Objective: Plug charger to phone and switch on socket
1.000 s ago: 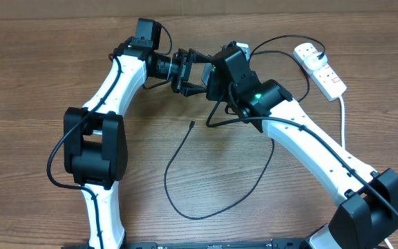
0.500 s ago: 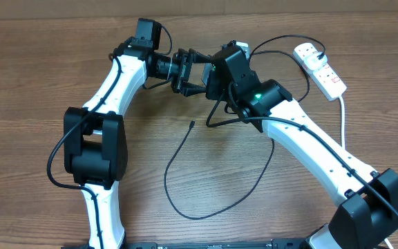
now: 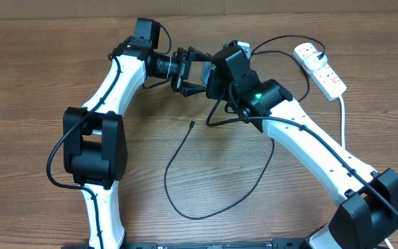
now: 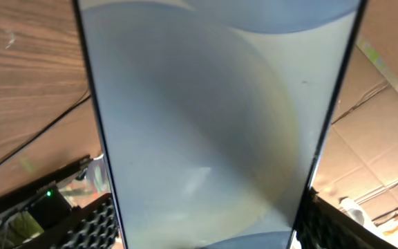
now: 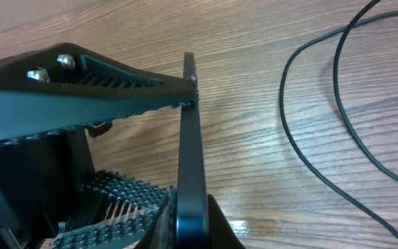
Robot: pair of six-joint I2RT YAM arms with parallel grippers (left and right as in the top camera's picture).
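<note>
Currently, phone [image 4: 213, 124] held between both claws.
My right claw [image 3: 216, 72] is clamped on its faces; my left claw [image 3: 193, 69] brackets its width, grip uncertain. Likely this steadies it so the charger tip [image 3: 192, 124], loose on the table [image 3: 40, 83], can be inserted.

A brown wood-grain table [image 3: 33, 83] lies under everything; creased cardboard [image 4: 385, 138] stands beside it.

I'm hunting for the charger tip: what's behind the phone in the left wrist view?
Around the phone: wooden table, a thin black cable, cardboard. The phone fills the middle and covers whatever is straight behind it. The connector tip is not here; overhead shows it on the table.
</note>
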